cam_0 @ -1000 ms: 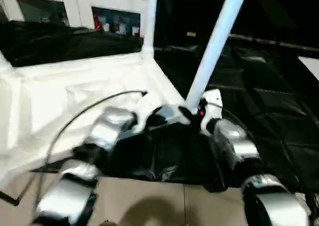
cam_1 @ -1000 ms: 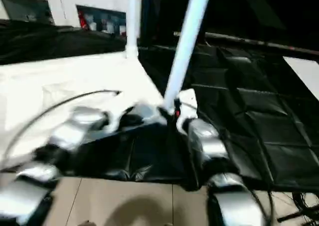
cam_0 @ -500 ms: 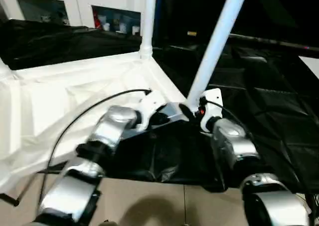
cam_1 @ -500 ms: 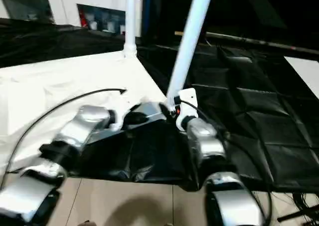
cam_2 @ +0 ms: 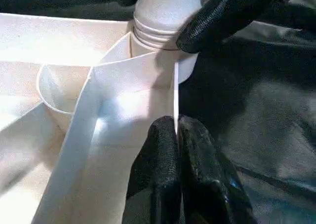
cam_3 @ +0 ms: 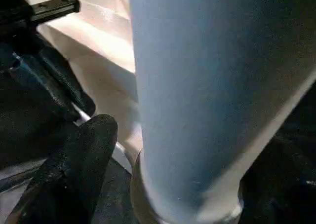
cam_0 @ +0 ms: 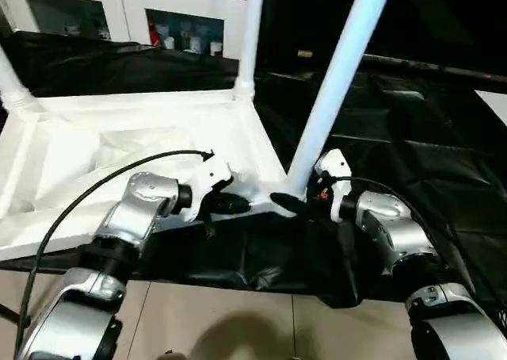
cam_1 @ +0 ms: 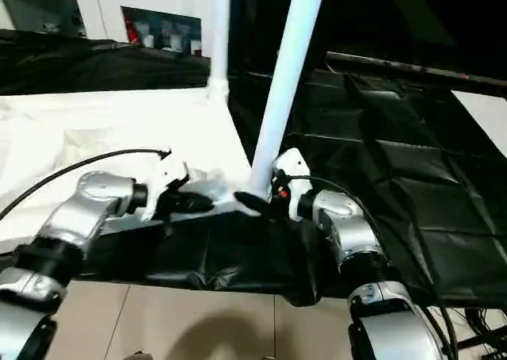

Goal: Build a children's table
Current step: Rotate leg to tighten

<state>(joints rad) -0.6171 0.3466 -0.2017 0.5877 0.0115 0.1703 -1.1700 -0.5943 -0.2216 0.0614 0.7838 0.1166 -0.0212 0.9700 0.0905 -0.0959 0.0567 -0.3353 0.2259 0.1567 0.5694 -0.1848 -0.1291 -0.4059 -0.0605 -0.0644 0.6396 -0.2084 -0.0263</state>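
While the left hand (cam_2: 177, 135) pinches the tabletop (cam_0: 95, 138) rim, right hand (cam_0: 297, 199) — spread — straddles a leg (cam_0: 337, 78).

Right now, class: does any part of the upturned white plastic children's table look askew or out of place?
Yes. The long white tube leg at the near corner of the upturned white ribbed tabletop leans away from it, while the tube leg at the far corner stands nearly straight. It looks not yet squarely seated.

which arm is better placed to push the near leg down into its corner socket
Right, probably. The right tool sits at the base of the near leg, one finger against it where it enters the socket. The left tool is shut on the tabletop edge, steadying it.
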